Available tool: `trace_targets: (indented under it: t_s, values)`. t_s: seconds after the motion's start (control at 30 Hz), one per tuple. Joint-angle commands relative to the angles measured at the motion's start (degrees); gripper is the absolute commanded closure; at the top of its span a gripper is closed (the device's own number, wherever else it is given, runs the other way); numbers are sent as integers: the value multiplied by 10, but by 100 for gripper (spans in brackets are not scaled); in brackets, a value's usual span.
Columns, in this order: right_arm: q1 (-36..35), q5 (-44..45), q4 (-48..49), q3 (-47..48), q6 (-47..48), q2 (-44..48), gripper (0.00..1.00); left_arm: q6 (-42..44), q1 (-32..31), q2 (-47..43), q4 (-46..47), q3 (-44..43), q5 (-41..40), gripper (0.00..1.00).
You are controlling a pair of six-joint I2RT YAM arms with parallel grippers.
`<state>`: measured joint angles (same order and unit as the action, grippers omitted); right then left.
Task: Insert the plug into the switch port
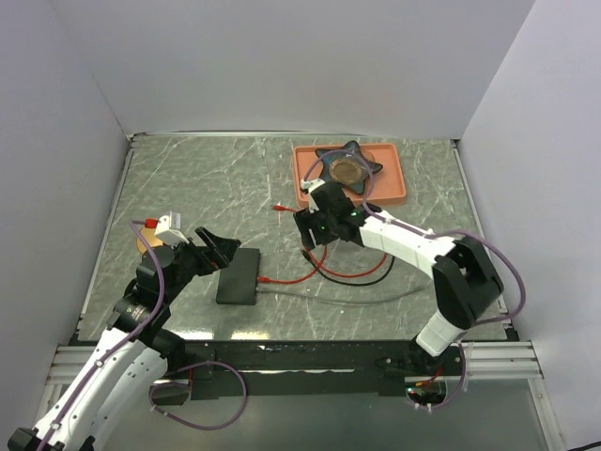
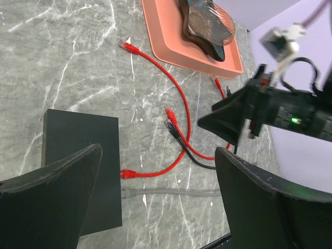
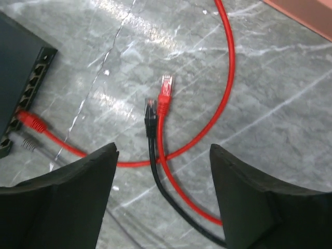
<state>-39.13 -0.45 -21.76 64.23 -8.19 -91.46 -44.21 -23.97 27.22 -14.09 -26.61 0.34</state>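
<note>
Two loose plugs, red plug (image 3: 165,96) and black plug (image 3: 150,113), lie parallel just ahead of the wide-spread, empty right gripper (image 3: 163,155), with the switch (image 3: 21,67) to its left.

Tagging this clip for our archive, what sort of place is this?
Probably a robot test cell: white walls box in a marble-patterned table, left arm and right arm mounted at its near edge, a switch among loose cables.

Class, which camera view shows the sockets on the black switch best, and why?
The right wrist view: the switch shows its socket row, a red plug in one. The top view shows only its top face; the left wrist view, top face and plugged cables, sockets hidden.
</note>
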Motion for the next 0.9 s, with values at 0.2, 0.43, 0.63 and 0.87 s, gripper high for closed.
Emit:
trace_targets:
  t_s: [0.2, 0.43, 0.63, 0.87]
  values:
    - [-56, 46, -17, 52, 4, -81, 29, 6, 2, -9, 0, -7, -2, 4]
    - [-78, 106, -45, 64, -13, -128, 39, 5, 1, -9, 2, -5, -2, 4]
    - [-82, 137, -60, 75, -18, -157, 41, 7, 2, -9, 0, -6, -3, 4]
    - [-88, 120, -66, 82, -12, -171, 79, 8, 2, -9, 3, -4, -2, 4]
